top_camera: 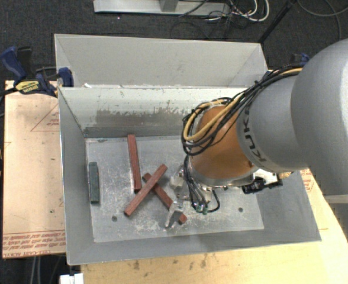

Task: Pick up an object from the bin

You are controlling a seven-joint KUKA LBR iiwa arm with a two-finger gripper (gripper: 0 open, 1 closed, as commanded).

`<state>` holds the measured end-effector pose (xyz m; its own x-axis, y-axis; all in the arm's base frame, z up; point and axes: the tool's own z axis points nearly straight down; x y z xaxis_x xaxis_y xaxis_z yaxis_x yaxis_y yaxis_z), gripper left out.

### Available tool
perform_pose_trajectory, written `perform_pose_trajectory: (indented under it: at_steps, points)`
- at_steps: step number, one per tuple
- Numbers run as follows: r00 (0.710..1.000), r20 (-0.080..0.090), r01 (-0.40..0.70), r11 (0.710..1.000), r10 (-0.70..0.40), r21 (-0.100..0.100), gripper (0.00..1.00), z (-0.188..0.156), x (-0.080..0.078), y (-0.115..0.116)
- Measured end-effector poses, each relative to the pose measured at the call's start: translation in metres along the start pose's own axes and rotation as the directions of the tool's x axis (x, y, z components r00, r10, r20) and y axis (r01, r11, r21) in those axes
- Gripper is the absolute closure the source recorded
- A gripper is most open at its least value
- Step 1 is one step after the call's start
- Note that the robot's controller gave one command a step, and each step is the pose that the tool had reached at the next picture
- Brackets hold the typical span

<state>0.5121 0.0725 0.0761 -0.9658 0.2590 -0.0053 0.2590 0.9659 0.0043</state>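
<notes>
Reddish-brown stick (161, 194), one of three on the floor of the grey metal bin (245, 218), lies just below the bin's centre, slanting from its 10 o'clock end down to its 4 o'clock end. The gripper (175, 199) is down at that lower end, under the arm's orange cover and looped cables. Its fingers (174, 219) look apart, one pale tip at 12 o'clock of the stick's lower half and the other at 6 o'clock, beside the stick's tip (whether either tip touches the wood cannot be told).

A second stick (139, 199) crosses the first near its upper end, running from 1 o'clock down to 7 o'clock. A third stick (134, 161) lies almost straight along the 12-to-6 line, just to the 10 o'clock side of the crossing. A dark green block (93, 182) lies well apart at 9 o'clock, near the bin's wall.
</notes>
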Motion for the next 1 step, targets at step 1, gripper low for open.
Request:
perform_pose_trajectory:
  at_steps: [1]
  points:
    - [0.999, 0.013, -0.030, 1.000, 0.030, -0.002, 1.00, -0.0052, -0.0025, 0.0031]
